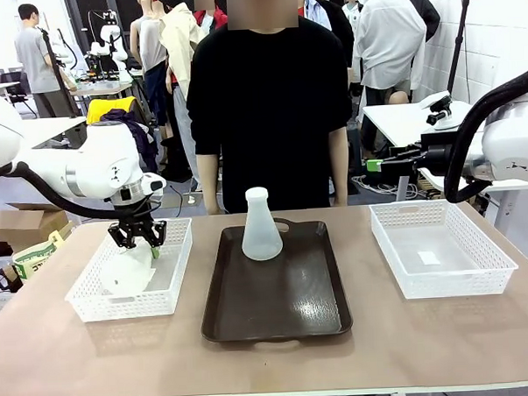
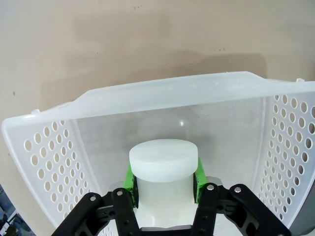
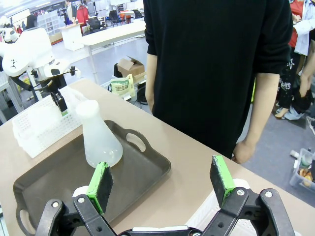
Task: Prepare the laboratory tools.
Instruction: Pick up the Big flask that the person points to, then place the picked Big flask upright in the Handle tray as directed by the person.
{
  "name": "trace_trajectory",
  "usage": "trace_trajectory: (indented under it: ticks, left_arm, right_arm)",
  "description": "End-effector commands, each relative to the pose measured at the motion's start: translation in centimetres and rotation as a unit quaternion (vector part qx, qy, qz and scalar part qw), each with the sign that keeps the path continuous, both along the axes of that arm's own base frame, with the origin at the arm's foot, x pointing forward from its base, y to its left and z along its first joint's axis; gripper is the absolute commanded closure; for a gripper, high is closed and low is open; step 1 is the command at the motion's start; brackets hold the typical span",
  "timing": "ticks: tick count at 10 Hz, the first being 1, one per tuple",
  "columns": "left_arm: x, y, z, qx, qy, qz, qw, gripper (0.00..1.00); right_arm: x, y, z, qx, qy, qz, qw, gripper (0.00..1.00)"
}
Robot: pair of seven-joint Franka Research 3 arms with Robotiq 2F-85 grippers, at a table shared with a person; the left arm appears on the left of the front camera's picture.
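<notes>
Because your left gripper (image 2: pixel 165 181) had its green pads pinched on the neck of the first flask (image 2: pixel 162 158) just under the rim, low in the centre of the left wrist view, the hold rested on a smooth, rounded surface. I judged it could slip or swing if you lifted fast. That flask sat inside the left basket (image 2: pixel 172 93), whose perforated walls rose close around it. A wide base drawn up at a tilt could have caught the rim and dragged the basket along. Your right gripper (image 3: pixel 161 178) stood spread and empty at the bottom of the right wrist view, so it posed little hazard unless it swept across. Farther on, the dark tray (image 1: pixel 277 303) in the middle of the front view carried the second flask (image 1: pixel 261 226) upright near its far handle, and setting the first one down too near could have knocked it over. Beyond it the person (image 1: pixel 269 101) stood close to the far edge, arms hanging, within reach of a high carry.
</notes>
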State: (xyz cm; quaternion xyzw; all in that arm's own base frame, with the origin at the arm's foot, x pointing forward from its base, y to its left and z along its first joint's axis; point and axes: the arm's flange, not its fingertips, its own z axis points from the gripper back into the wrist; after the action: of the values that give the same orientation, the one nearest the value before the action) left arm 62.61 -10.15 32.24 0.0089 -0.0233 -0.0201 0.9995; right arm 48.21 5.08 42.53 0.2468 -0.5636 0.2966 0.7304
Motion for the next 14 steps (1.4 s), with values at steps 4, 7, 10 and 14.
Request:
trace_trajectory:
  ticks: [4,7,10,14]
  left_arm:
    - [0.10,-0.04,-0.01,-0.006,-0.008,0.004,1.000,1.00]
    - [0.10,-0.04,-0.01,-0.006,-0.008,0.004,1.000,1.00]
    - [0.10,-0.04,-0.01,-0.006,-0.008,0.004,1.000,1.00]
    - [0.01,-0.01,0.00,0.000,-0.001,0.000,1.000,1.00]
  right_arm:
    - [-0.07,0.01,0.22,-0.004,0.007,-0.004,1.000,0.00]
    - [-0.07,0.01,0.22,-0.004,0.007,-0.004,1.000,0.00]
    - [-0.07,0.01,0.22,-0.004,0.007,-0.004,1.000,0.00]
    - [-0.07,0.01,0.22,-0.004,0.007,-0.004,1.000,0.00]
